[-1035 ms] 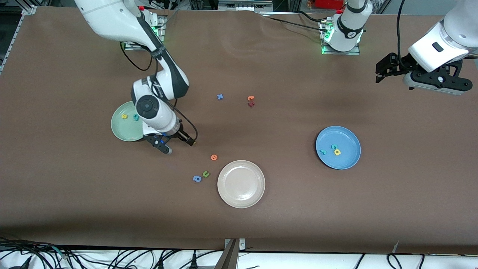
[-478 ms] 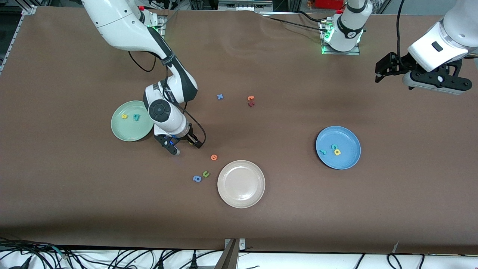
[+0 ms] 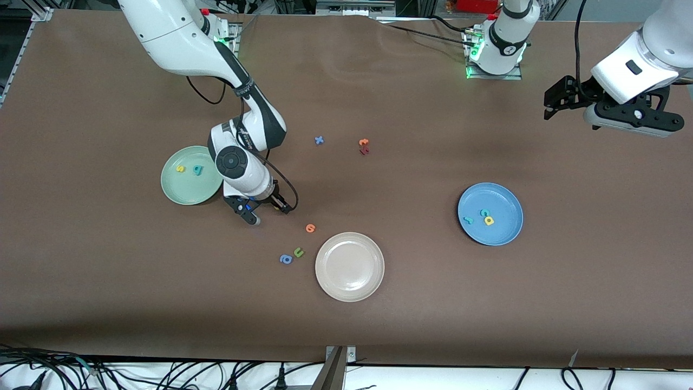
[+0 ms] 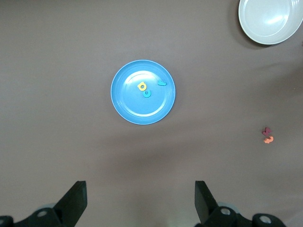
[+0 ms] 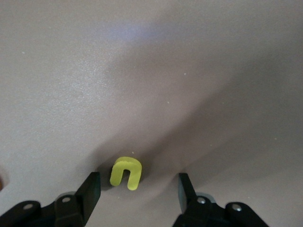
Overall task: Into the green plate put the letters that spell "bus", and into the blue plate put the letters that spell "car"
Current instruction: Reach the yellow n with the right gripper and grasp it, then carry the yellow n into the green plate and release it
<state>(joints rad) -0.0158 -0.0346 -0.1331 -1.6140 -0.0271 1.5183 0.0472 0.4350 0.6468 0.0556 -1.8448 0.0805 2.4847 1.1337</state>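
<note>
My right gripper [image 3: 265, 212] is down at the table beside the green plate [image 3: 178, 195], toward the left arm's end of it. In the right wrist view the yellow "u" [image 5: 126, 172] lies flat between the open fingers [image 5: 92, 189], with a gap on each side. The green plate holds the yellow "s" [image 3: 180, 169] and the teal "b" [image 3: 198, 170]. The blue plate [image 3: 503, 233] holds the teal "c" [image 3: 485, 213], the teal "r" [image 3: 468, 220] and the yellow "a" [image 3: 489, 220]. My left gripper [image 3: 549, 105] waits open, high over the left arm's end of the table.
A beige plate [image 3: 350, 266] sits nearer the front camera than the other two plates. Beside it lie an orange round letter [image 3: 310, 228], a green "u" [image 3: 298, 252] and a blue "a" [image 3: 286, 259]. Mid-table are a blue "x" [image 3: 319, 140], an orange letter [image 3: 363, 142] and a dark red one [image 3: 364, 151].
My right gripper has shifted away from the green plate toward the left arm's end, and its fingers have narrowed around the yellow "u". The left arm has not moved.
</note>
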